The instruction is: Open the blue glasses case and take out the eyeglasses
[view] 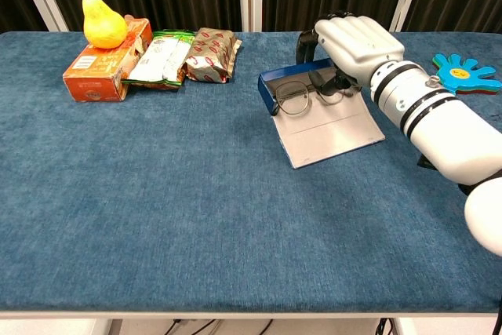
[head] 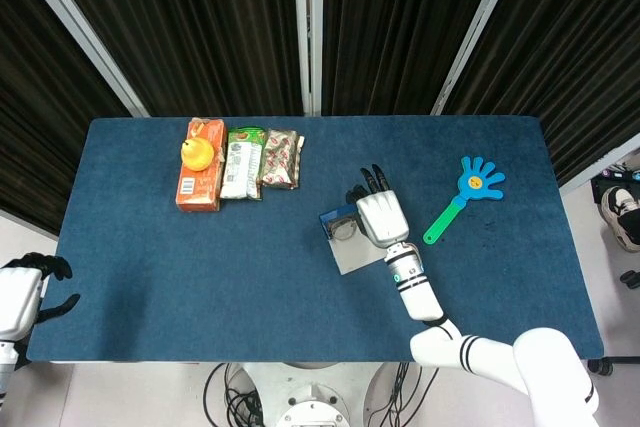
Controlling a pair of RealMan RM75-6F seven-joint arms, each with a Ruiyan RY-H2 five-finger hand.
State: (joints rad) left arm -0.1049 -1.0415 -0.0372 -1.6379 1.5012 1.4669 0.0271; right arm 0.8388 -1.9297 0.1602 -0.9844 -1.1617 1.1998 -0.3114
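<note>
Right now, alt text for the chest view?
The robot's right hand reaches into the open blue glasses case, thumb at the eyeglasses lying in it. Far left on the blue table, a pear sits on an orange box beside two snack packs.
</note>
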